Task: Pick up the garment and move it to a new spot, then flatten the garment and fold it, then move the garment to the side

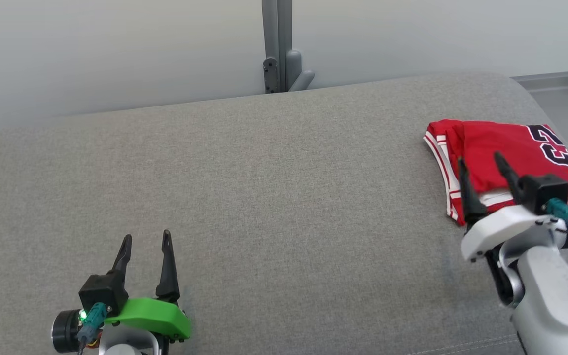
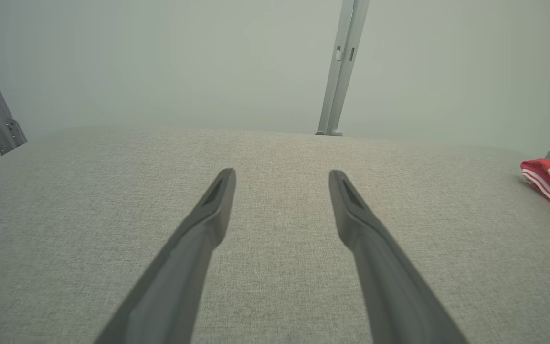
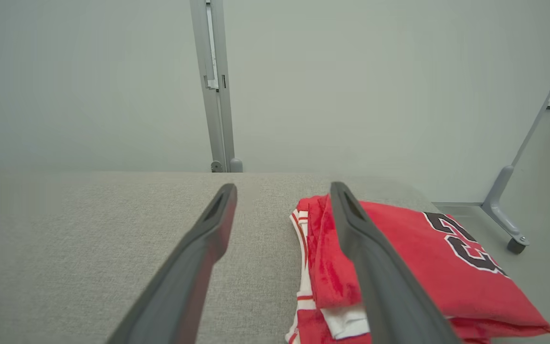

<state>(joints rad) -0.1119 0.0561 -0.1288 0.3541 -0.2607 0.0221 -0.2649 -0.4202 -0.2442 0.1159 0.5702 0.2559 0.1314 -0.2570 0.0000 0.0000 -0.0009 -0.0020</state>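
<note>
1. The left gripper (image 1: 146,234) has two long, tapered black fingers (image 1: 168,268) on a bright green cover (image 1: 153,315) with dark screws (image 1: 181,338).
2. Just left of the green cover sit a black block (image 1: 102,293), a teal plug (image 1: 95,314) with a green light (image 1: 83,315), and a round black cap (image 1: 63,331).
3. Well right of the green cover, the right gripper (image 1: 479,157) matches, but with a white cover (image 1: 498,227) and a speckled pale grey forearm (image 1: 555,305).

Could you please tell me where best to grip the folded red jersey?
Grip the jersey by its striped edge, where the folded layers stack, coming from the bare cushion on its left. The open right hand sits close by; pinching all layers should keep the fold.
</note>
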